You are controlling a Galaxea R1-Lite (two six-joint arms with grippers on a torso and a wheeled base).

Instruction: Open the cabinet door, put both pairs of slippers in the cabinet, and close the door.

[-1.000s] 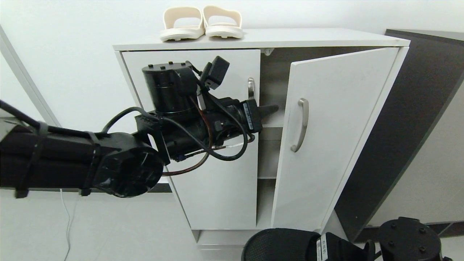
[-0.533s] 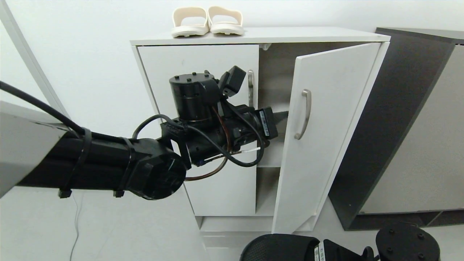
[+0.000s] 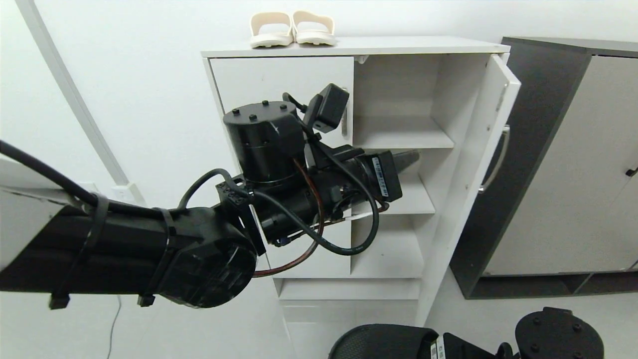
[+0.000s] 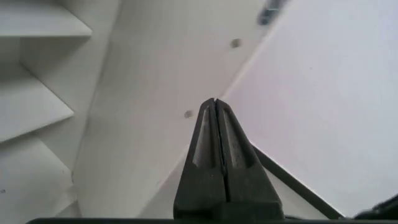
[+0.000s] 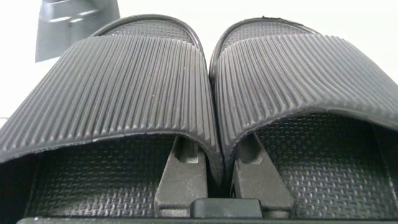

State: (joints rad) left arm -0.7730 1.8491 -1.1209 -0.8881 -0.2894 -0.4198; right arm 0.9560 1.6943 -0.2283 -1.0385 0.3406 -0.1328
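The white cabinet (image 3: 349, 46) has its right door (image 3: 476, 169) swung wide open, showing bare shelves (image 3: 403, 138). Its left door (image 3: 279, 80) is closed. A cream pair of slippers (image 3: 293, 29) rests on the cabinet top. My left gripper (image 3: 412, 156) is shut and holds nothing; it points into the open compartment, near the door's inner face (image 4: 323, 93). In the left wrist view the left gripper (image 4: 215, 107) shows its fingers pressed together. My right gripper (image 5: 217, 177) is shut on a black ribbed pair of slippers (image 5: 149, 74), low in front of the cabinet (image 3: 381, 341).
A dark grey cabinet (image 3: 558, 149) stands just right of the open door, close behind its handle (image 3: 497, 159). A white wall and a pale floor (image 3: 75, 324) lie to the left, with a thin cable (image 3: 113, 319) on the floor.
The right door has swung from partly open to wide open as my left gripper moved right along its inner side. The head camera has shifted, so the cabinet looks smaller.
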